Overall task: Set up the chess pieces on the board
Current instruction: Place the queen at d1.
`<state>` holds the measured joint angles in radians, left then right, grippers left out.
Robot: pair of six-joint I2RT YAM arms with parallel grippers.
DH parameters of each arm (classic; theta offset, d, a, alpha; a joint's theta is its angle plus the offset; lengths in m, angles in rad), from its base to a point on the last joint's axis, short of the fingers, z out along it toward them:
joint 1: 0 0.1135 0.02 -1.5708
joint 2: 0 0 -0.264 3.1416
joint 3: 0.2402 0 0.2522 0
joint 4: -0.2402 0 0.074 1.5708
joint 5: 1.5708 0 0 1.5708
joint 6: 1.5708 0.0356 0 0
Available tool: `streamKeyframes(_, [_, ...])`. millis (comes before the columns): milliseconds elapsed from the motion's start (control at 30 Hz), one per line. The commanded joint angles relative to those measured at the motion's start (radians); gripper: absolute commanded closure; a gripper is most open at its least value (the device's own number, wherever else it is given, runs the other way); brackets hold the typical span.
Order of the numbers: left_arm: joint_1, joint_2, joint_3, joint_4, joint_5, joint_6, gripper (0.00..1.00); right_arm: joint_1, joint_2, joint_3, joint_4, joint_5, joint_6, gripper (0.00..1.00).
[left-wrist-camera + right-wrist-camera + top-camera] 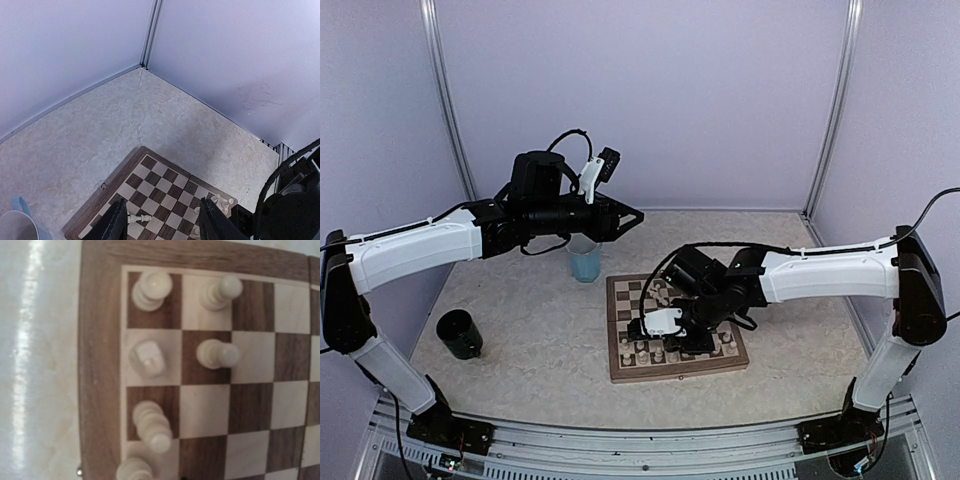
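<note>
The right gripper [665,338] hangs low over the near left corner of the board [616,345], jaws together; I cannot tell whether they pinch anything. Only its wrist view shows the chess pieces [217,354] there clearly: six standing near the edges. The left gripper [632,220], jaws apart and empty, hovers high near a blue cup [585,260]. Its wrist view catches one piece [139,218] lying on its side. The table [520,300] is marbled beige and the walls [640,100] are pale lilac.
</note>
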<state>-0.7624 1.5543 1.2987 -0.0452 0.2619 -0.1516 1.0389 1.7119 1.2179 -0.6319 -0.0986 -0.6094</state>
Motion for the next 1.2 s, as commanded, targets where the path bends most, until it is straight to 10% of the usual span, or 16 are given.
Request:
streamKeyframes(0, [0.003, 0.012, 0.003, -0.001, 0.005, -0.002, 0.51, 0.012, 0.018, -0.015, 0.031, 0.028, 0.006, 0.99])
streamKeyframes(1167, [-0.003, 0.029, 0.012, -0.019, 0.008, 0.009, 0.50, -0.025, -0.040, 0.059, -0.090, -0.042, -0.037, 0.70])
